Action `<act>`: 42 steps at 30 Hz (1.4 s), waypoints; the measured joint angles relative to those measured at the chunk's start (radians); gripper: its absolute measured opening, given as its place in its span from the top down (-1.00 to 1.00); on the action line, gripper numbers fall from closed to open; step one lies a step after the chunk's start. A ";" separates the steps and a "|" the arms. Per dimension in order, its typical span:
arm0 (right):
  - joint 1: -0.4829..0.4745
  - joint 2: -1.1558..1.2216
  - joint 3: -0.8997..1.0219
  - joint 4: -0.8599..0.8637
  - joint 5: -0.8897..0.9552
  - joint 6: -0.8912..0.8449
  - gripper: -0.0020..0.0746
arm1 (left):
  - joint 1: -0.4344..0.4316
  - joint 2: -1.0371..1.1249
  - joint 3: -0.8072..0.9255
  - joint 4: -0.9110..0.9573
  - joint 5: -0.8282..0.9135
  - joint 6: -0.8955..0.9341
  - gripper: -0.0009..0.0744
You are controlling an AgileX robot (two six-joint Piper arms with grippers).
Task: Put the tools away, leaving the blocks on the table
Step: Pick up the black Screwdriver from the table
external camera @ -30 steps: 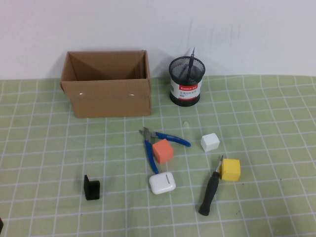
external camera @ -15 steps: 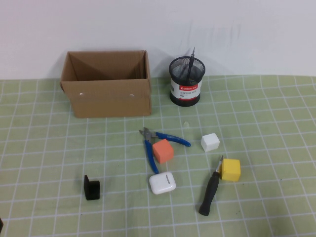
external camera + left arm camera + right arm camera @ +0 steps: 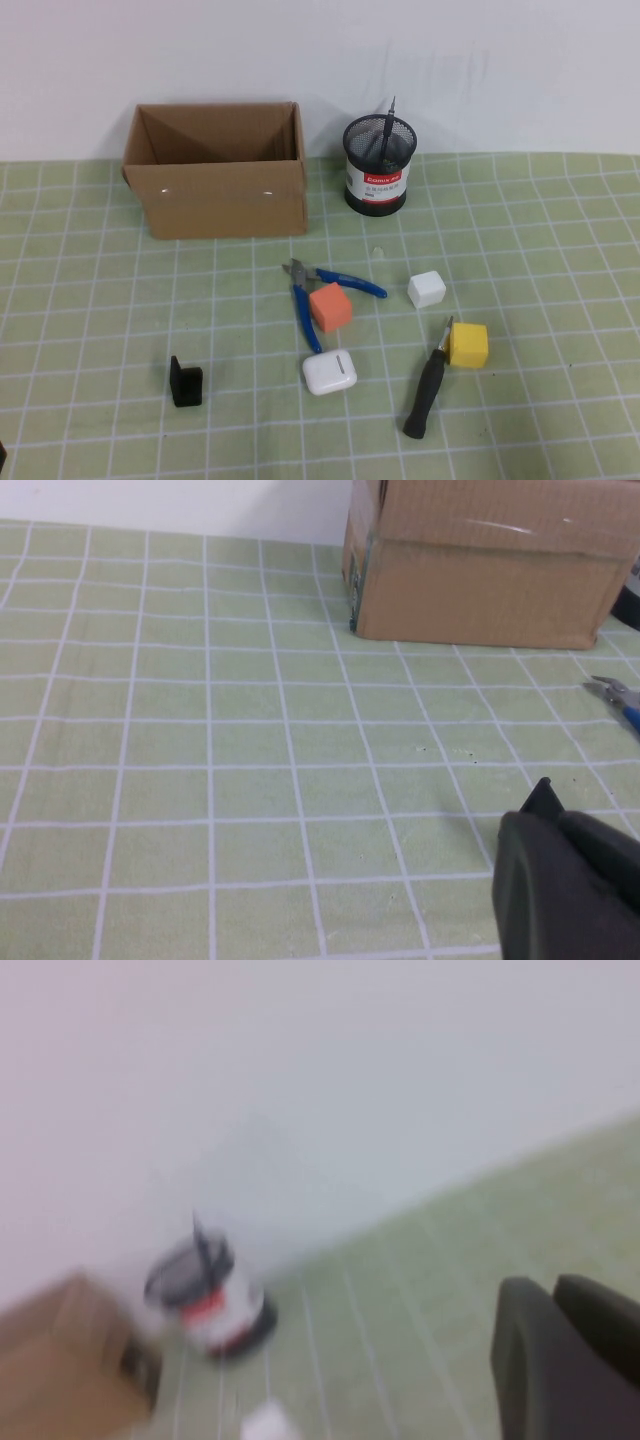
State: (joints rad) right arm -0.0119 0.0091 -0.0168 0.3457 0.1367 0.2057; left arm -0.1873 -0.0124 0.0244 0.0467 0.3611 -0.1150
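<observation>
Pliers (image 3: pixel 325 290) touching orange block (image 3: pixel 329 306); thick screwdriver (image 3: pixel 427 385) at five o'clock. Thin screwdriver (image 3: pixel 386 128) upright in cup (image 3: pixel 377 164). Left gripper (image 3: pixel 570 885) and right gripper (image 3: pixel 570 1360) well above the table; both shut.

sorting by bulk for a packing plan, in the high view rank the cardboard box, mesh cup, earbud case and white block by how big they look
1. cardboard box
2. mesh cup
3. earbud case
4. white block

The cup sits farther from the camera, yet still looks larger than the case. Neither claw appears in this view.

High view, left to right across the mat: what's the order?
Bracket → box → pliers → pen cup → white block → yellow block. Neither gripper appears in this view; both show only in the wrist views.
</observation>
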 joint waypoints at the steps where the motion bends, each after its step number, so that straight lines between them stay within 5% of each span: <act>1: 0.000 0.033 -0.029 0.002 0.055 0.000 0.97 | 0.000 0.000 0.000 0.000 0.000 0.000 0.98; 9: 0.000 0.531 -0.428 -0.054 0.496 -0.063 0.97 | 0.000 0.000 0.000 0.000 0.000 0.000 0.98; 15: 0.027 0.942 -0.672 -0.051 0.648 -0.162 0.97 | 0.000 0.000 0.000 0.000 0.000 0.000 0.98; 27: 0.480 1.563 -0.983 -0.106 0.640 -0.021 0.95 | 0.000 0.000 0.000 0.000 0.000 0.000 0.98; 34: 0.572 1.763 -1.041 -0.075 0.586 0.030 0.28 | 0.000 0.000 0.000 0.000 0.000 0.000 0.98; 42: 0.572 1.847 -1.088 -0.073 0.544 0.074 0.10 | 0.000 0.000 0.000 0.002 0.000 0.000 0.98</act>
State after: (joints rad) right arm 0.5603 1.8563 -1.1046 0.2725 0.6809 0.2797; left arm -0.1873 -0.0124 0.0244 0.0486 0.3611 -0.1150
